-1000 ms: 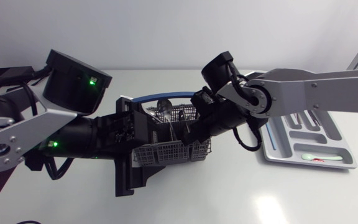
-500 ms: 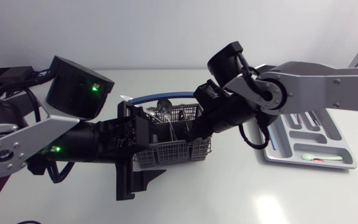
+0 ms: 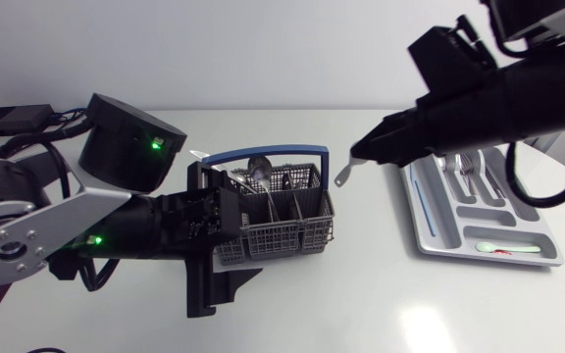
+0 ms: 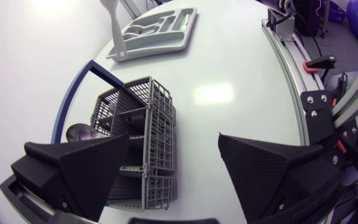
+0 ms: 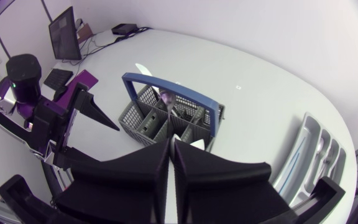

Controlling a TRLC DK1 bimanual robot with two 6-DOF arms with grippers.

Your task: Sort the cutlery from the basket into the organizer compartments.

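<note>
1. Our left claw (image 4: 173,143) stands spread wide and grips nothing. The basket lies between its fingers, close to one and well apart from the other.
2. The grey wire-mesh basket with a blue hoop handle (image 3: 282,230) sits on the white bench (image 3: 361,304). A shiny metal spoon (image 3: 258,165) stands in one of its front cells.
3. A white-handled piece of cutlery (image 3: 344,176) hangs in the air between the basket and the organizer. Our right claw (image 3: 361,152) has its fingers closed on the upper end. We cannot tell what kind of piece it is.
4. The pale grey plastic organizer tray (image 3: 439,247) lies on the bench at the right, partly under the right arm.
5. We judge the carry to be the step in hand. The piece dangles from one end, so we should keep the pinch firm, turn it to lie along its compartment, and lower it close to the floor before letting go.
6. We count two claws, one basket, one spoon showing in the basket, one piece in the air and one organizer. One pale green-and-white piece (image 3: 503,250) lies in the organizer's crosswise end compartment. The metal pieces at the organizer's far end are half hidden, so we leave them uncounted.
</note>
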